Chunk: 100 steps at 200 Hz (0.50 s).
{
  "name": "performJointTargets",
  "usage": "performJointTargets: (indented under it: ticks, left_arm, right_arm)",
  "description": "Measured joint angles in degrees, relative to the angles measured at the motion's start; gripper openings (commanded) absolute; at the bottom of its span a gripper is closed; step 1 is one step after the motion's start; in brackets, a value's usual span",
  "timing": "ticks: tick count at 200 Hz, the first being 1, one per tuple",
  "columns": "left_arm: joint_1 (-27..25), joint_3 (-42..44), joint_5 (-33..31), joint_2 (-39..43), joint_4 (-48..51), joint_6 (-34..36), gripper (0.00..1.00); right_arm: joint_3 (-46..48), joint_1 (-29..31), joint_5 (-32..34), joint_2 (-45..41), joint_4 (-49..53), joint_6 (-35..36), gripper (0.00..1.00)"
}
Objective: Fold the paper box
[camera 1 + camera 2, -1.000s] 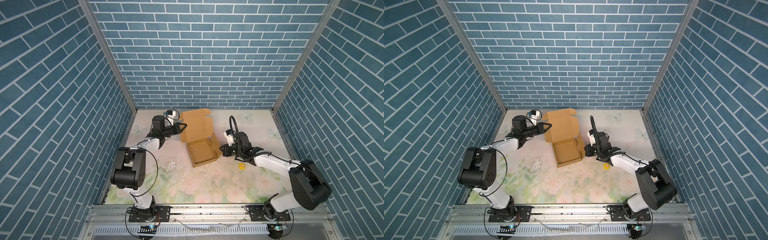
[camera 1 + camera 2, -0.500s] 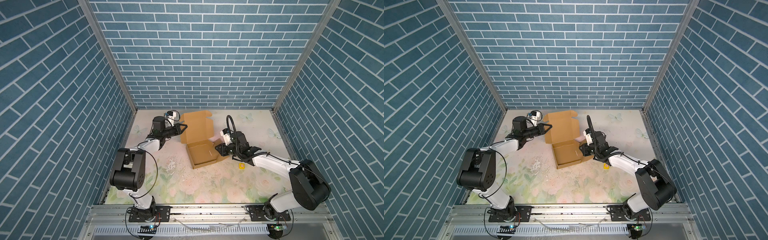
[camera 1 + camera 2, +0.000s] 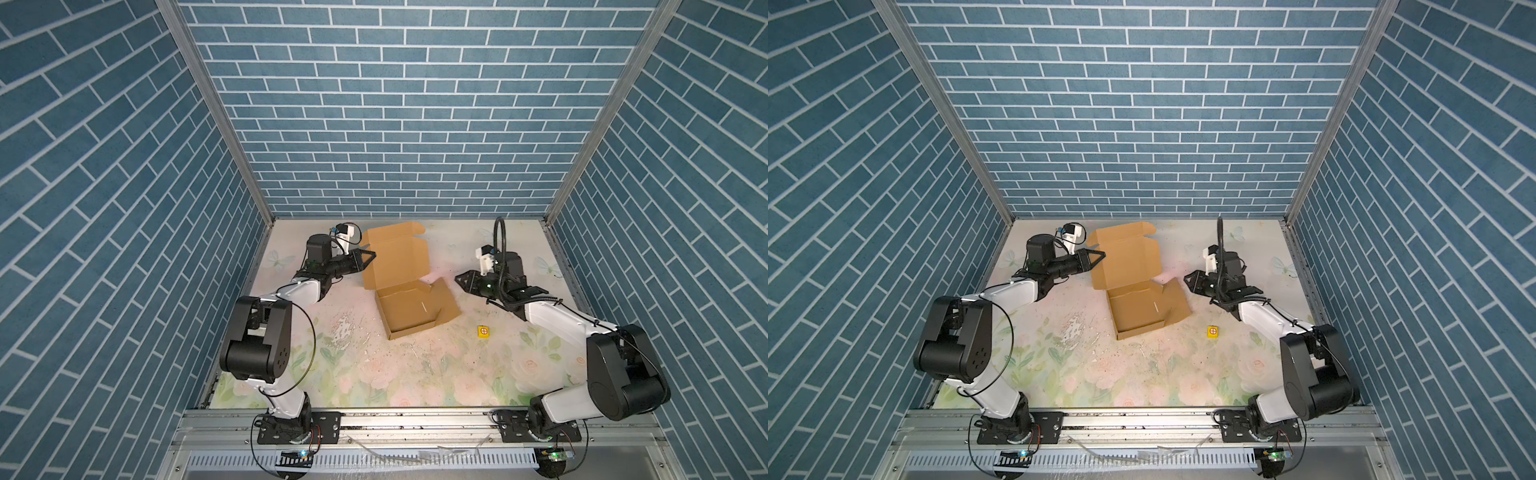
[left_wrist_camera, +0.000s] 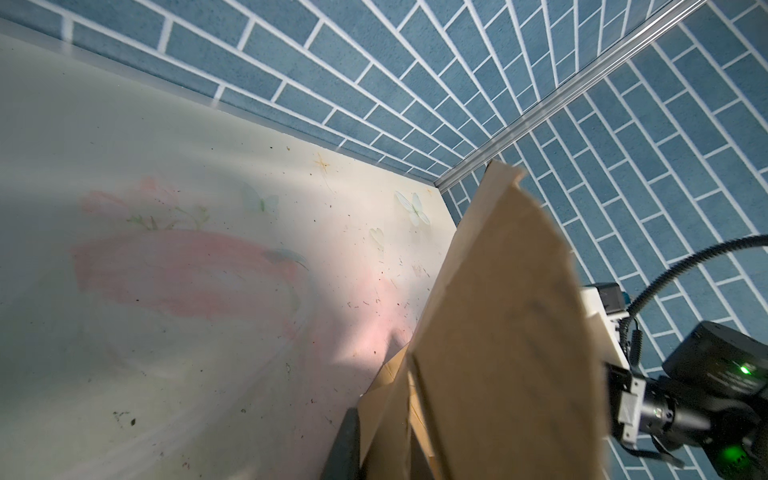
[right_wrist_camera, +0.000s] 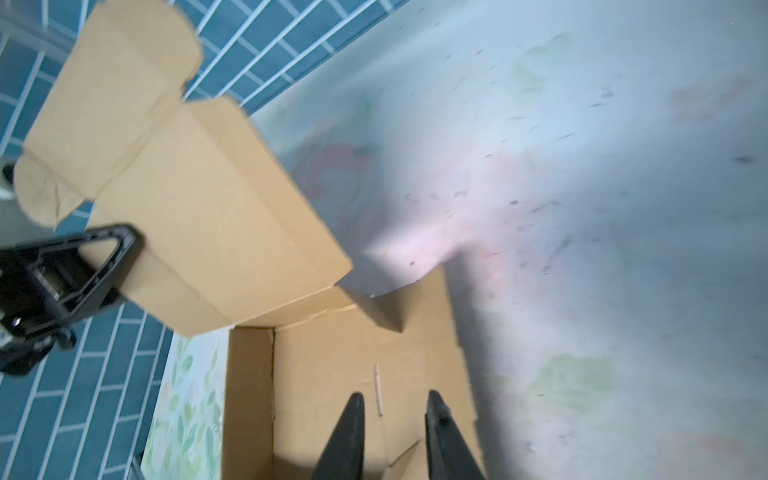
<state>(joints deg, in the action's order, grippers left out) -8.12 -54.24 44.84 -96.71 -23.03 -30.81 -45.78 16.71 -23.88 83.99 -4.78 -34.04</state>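
Observation:
The paper box (image 3: 409, 309) (image 3: 1138, 311) is brown cardboard and lies open in the middle of the mat in both top views. Its lid (image 3: 395, 253) stands raised at the back. Its right side flap (image 3: 444, 301) leans outward. My left gripper (image 3: 370, 259) (image 3: 1100, 255) is shut on the lid's left edge. In the left wrist view cardboard (image 4: 498, 332) fills the jaws beside one dark finger (image 4: 345, 449). My right gripper (image 3: 460, 279) (image 3: 1188, 277) hangs just right of the box, apart from it. In the right wrist view that gripper (image 5: 395, 399) is open and empty over the box floor (image 5: 324, 374).
A tiny yellow cube (image 3: 483, 331) (image 3: 1213, 332) with a red crossed circle lies on the floral mat right of the box's front corner. Blue brick walls close in the back and both sides. White scuffs (image 3: 343, 330) mark the mat left of the box.
My right gripper opened, let go of the box's right side and drew back to the right. The right flap now leans outward. The left arm has kept its hold.

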Motion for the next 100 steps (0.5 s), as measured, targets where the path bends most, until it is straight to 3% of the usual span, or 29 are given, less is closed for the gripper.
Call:
performJointTargets:
  ticks: [31, 59, 100]
  left_arm:
    - [0.00, 0.26, 0.00, 0.00, -0.02, 0.04, 0.14]
    - [0.00, 0.28, -0.02, 0.00, 0.02, 0.20, 0.14]
    - [0.00, 0.50, -0.04, -0.02, 0.00, 0.24, 0.13]
  right_arm:
    - [-0.70, -5.25, -3.98, 8.66, 1.81, 1.66, 0.14]
    - [-0.74, -5.44, -11.10, 17.07, 1.38, 1.25, 0.11]
    - [-0.76, -3.76, -20.74, 21.31, -4.28, -2.34, 0.11]
